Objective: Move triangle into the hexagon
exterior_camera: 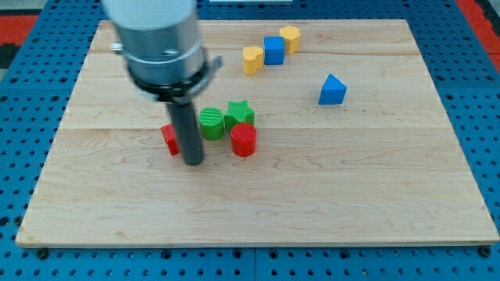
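Note:
The blue triangle block [332, 90] lies on the wooden board [375, 195] at the view's right, apart from other blocks. The yellow hexagon block [290, 37] sits near the view's top, touching a blue cube [273, 50]. My tip [193, 162] rests on the board left of centre, far to the left of the triangle and below it. It stands just right of a red block [168, 138] that the rod partly hides.
A yellow block [252, 59] sits left of the blue cube. A green cylinder [211, 123], a green star [239, 114] and a red cylinder [244, 140] cluster just right of the rod. Blue pegboard surrounds the board.

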### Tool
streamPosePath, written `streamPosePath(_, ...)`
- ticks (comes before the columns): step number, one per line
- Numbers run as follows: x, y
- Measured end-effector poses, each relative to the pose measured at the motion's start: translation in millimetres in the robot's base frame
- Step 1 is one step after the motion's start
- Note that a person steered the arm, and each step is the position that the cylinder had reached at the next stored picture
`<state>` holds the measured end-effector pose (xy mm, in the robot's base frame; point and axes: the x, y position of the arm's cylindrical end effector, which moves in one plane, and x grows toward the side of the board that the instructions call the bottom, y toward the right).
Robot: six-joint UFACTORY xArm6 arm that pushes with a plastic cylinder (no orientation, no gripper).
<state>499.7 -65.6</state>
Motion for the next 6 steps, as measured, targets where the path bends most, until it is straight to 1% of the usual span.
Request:
streamPosePath(1,55,21)
streamPosePath(2,55,131)
streamPosePath(3,-9,190)
streamPosePath(4,-70,207)
streamPosePath(5,-105,195)
streamPosePath(6,-152,194)
